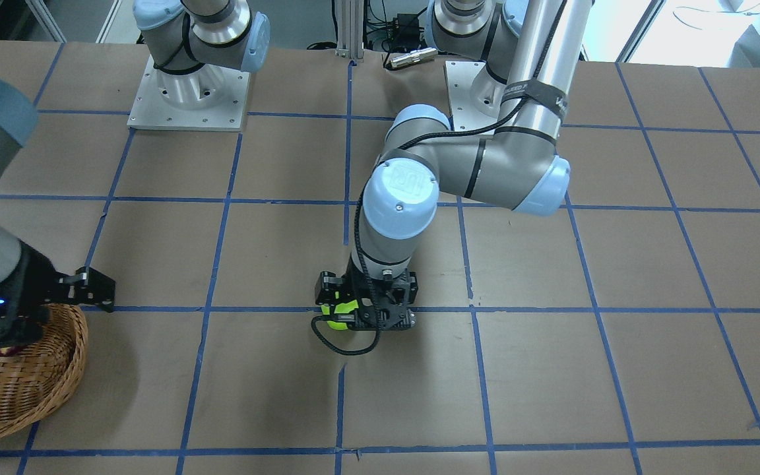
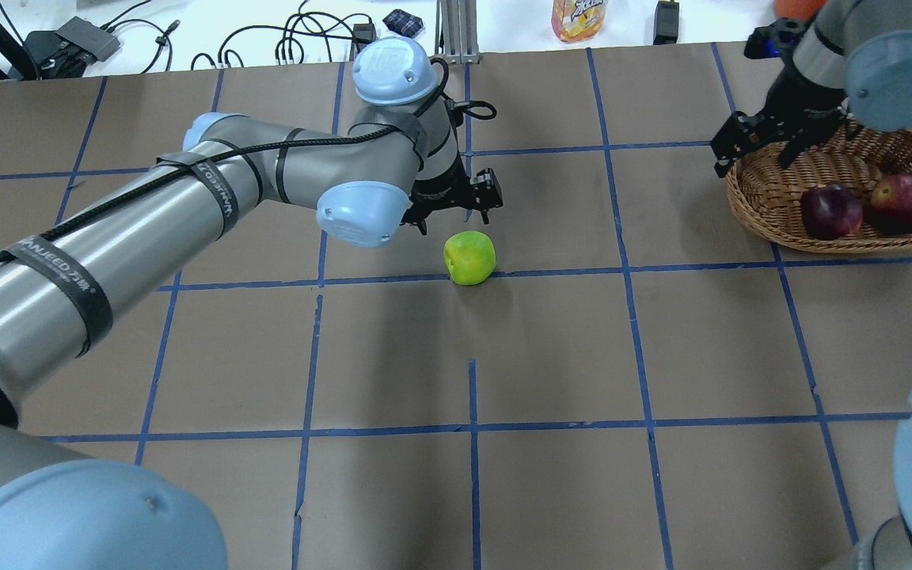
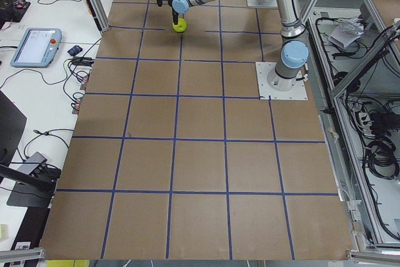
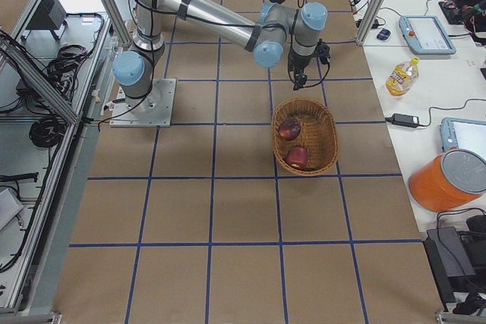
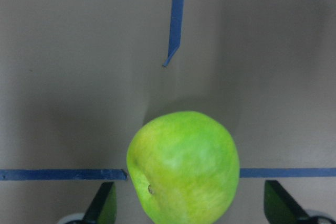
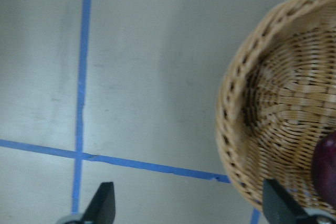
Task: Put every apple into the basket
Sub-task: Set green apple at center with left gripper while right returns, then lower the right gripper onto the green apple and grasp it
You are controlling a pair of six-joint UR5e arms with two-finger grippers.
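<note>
Black fingers point(image 5: 105, 205) of the left gripper point(image 2: 456, 212) stand wide apart with nothing held. In the wrist view they flank the green apple point(image 5: 184, 166), which sits between them on a blue tape line point(image 5: 63, 174) near the middle of the table point(image 2: 551, 356). It is hard to tell from these views whether the fingers are low enough to reach the fruit's widest part. The apple looks firm, smooth-skinned and moderately heavy. Being round, it would likely roll if nudged from one side, and its skin could slip or bruise under a hard pinch. The best hold is probably across its girth, with both pads meeting it at once and just below the widest line. In the overhead view the basket point(image 2: 765, 207) lies at about 2 o'clock from the apple, well apart. It holds the maroon apple point(image 2: 830, 211) and the red apple point(image 2: 907, 198) side by side. The right gripper point(image 2: 753, 154) hangs open and empty over the basket's 10 o'clock rim.
</note>
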